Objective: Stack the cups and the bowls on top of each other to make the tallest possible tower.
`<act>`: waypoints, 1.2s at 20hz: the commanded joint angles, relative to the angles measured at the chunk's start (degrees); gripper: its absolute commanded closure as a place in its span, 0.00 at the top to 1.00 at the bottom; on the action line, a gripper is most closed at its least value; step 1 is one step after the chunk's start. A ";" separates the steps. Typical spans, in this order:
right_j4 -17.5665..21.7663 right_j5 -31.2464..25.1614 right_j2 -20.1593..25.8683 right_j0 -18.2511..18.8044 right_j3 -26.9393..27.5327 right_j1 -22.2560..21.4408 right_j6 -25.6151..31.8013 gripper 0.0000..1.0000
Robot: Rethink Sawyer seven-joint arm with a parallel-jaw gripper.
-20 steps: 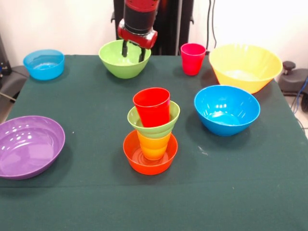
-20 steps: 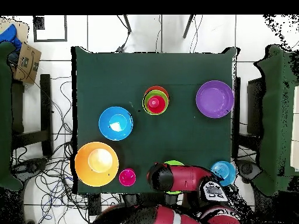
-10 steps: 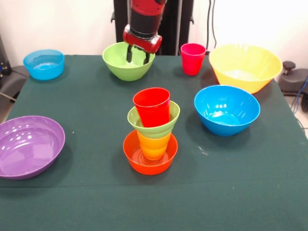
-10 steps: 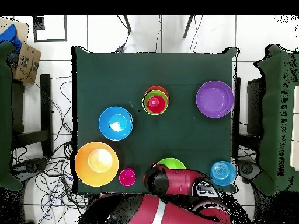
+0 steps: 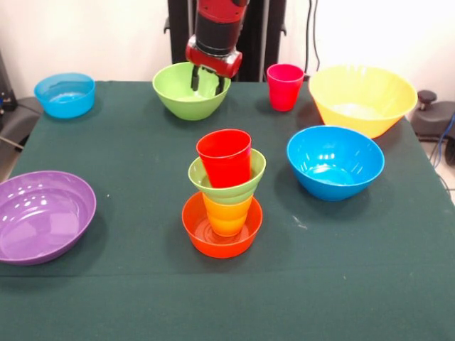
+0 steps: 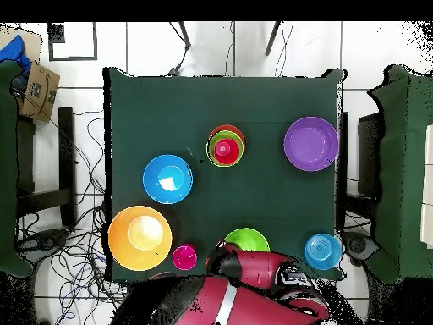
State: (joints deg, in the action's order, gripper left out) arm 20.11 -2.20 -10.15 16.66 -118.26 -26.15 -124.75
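Standing at the table's middle: the tower [image 5: 224, 192], a small orange bowl [image 5: 220, 238] at the bottom, a yellow-orange cup [image 5: 226, 215] in it, a small green bowl [image 5: 245, 186] on that, and a red cup [image 5: 225, 158] on top, leaning a little to one side.
Gripper: the gripper [image 5: 208, 79] hangs over the larger green bowl [image 5: 183, 96], its two dark fingers fully apart and dipping inside the bowl's rim at the side toward the pink-magenta cup; I cannot tell whether they touch the bowl or pinch its wall.
Larger green bowl: upright near the table's far edge, well apart from the tower; in the overhead view [image 6: 248, 239] the arm covers part of it.
Pink-magenta cup [image 5: 284, 87]: upright, between the larger green bowl and the large yellow bowl [image 5: 362, 99].
Blue bowl [image 5: 334, 162]: in front of the yellow one, beside the tower.
Small blue bowl [image 5: 65, 94]: at a far corner of the dark green tablecloth [image 5: 128, 156].
Purple bowl [image 5: 43, 215]: wide and shallow, near the table's side edge, well apart from the tower.
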 commanded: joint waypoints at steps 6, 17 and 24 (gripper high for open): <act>-3.95 -6.49 3.33 0.00 1.52 -3.44 -5.58 1.00; -4.57 -10.68 7.06 2.81 2.38 -6.77 -3.61 1.00; -5.61 -13.11 8.24 2.89 3.30 -7.76 -3.58 1.00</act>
State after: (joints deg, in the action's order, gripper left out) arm 18.27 -9.06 -9.63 19.31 -118.67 -33.44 -124.75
